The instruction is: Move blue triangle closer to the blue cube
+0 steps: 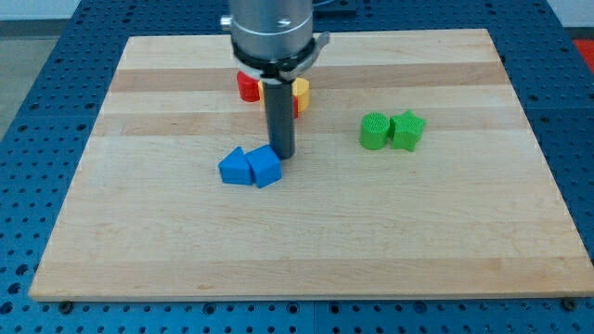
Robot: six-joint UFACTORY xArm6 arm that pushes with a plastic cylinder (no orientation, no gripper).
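Note:
The blue triangle (236, 167) lies left of the board's middle, touching the blue cube (264, 167) on its right side. My tip (282, 154) stands just at the cube's upper right corner, touching or nearly touching it. The rod rises from there to the arm's head at the view's top.
A red block (247, 86) and a yellow block (301, 94) sit behind the rod near the view's top, partly hidden by it. A green round block (374, 132) and a green star (407, 130) sit together to the right. The wooden board (306, 260) lies on a blue perforated table.

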